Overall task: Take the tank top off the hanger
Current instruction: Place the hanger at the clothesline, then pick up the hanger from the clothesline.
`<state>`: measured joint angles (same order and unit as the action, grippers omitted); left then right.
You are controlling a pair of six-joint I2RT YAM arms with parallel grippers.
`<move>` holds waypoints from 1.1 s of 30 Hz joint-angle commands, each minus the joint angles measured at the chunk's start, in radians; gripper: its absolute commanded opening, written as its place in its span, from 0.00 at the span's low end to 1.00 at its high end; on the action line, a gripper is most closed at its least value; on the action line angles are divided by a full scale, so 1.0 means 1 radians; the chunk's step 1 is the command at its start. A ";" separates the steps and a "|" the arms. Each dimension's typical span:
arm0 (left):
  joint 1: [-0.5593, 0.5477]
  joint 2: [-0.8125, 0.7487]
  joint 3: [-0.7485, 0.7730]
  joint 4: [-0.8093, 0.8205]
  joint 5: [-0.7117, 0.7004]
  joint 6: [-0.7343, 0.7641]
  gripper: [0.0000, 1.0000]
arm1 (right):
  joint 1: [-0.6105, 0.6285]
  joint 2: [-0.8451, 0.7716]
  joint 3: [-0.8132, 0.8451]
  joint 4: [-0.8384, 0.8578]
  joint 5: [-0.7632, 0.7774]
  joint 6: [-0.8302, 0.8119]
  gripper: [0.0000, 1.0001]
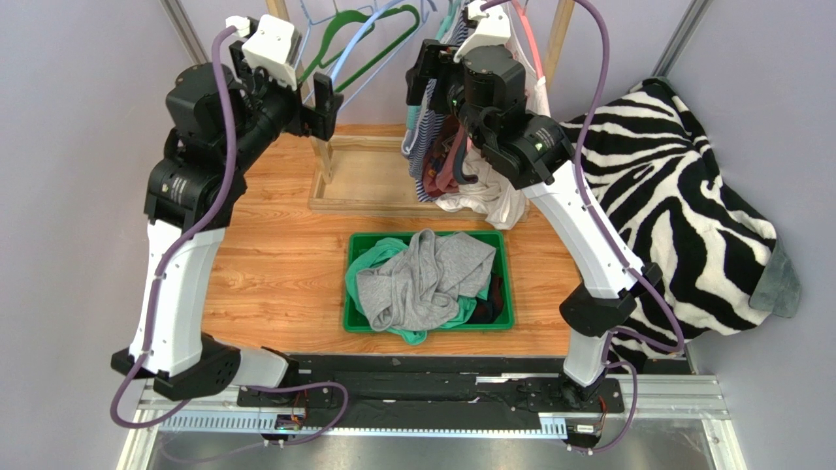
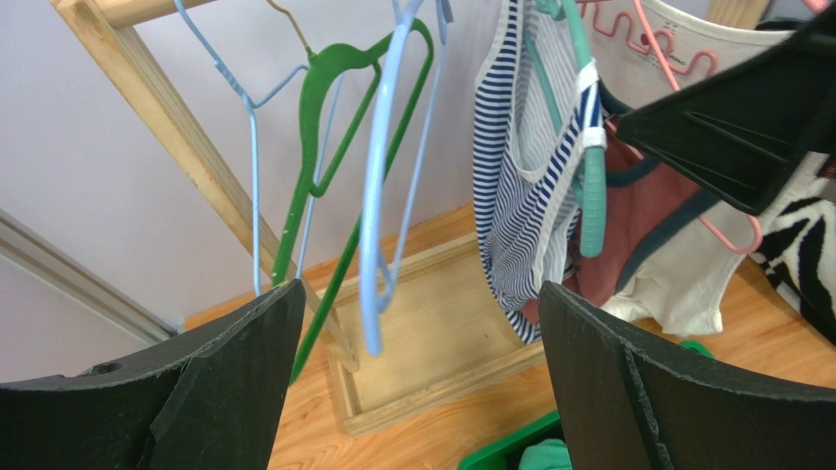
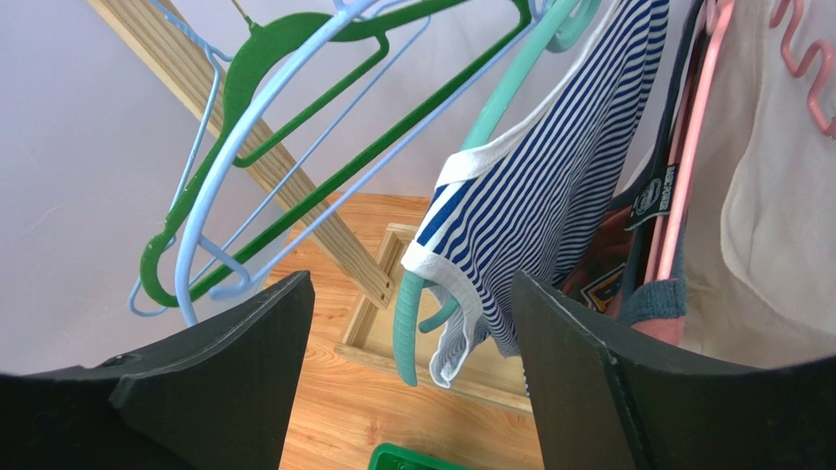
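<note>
My right pincer is spread, nothing between its fingers, and it is raised to the wooden rack. The striped tank top hangs just ahead of it and a little to the right. It is on the teal hanger, whose lower end pokes out beneath the white-trimmed armhole. The top's long axis runs straight down, straps up on the hanger and hem toward the desk. More clothes hang close behind it on the right.

My left pincer is spread too and holds nothing. It faces the bare green hanger and the pale blue hanger, so the striped top lies off to its right. The right arm is the nearer one, and I judge the first grab falls to it.

Below the rack, between my two arms, sits the green bin. A grey top lies crumpled in it over some teal cloth, with something dark at its right side. The striped top is not yet in there.
</note>
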<state>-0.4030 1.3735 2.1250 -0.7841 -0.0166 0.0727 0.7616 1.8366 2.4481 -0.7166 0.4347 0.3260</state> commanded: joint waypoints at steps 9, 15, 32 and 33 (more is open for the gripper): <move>0.004 -0.099 -0.059 -0.015 0.058 0.045 0.96 | 0.005 0.068 0.077 -0.067 0.091 0.087 0.73; 0.004 -0.113 -0.062 -0.010 0.047 0.055 0.97 | -0.001 0.105 0.078 -0.104 0.110 0.067 0.73; 0.003 -0.148 -0.109 -0.009 0.032 0.062 0.98 | -0.057 -0.071 -0.172 -0.063 0.187 -0.005 0.63; 0.003 -0.151 -0.111 -0.009 0.033 0.059 0.98 | -0.062 -0.077 -0.178 -0.057 0.177 -0.008 0.65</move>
<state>-0.4034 1.2449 2.0201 -0.7971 0.0181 0.1196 0.7235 1.8465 2.2963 -0.8246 0.6193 0.3355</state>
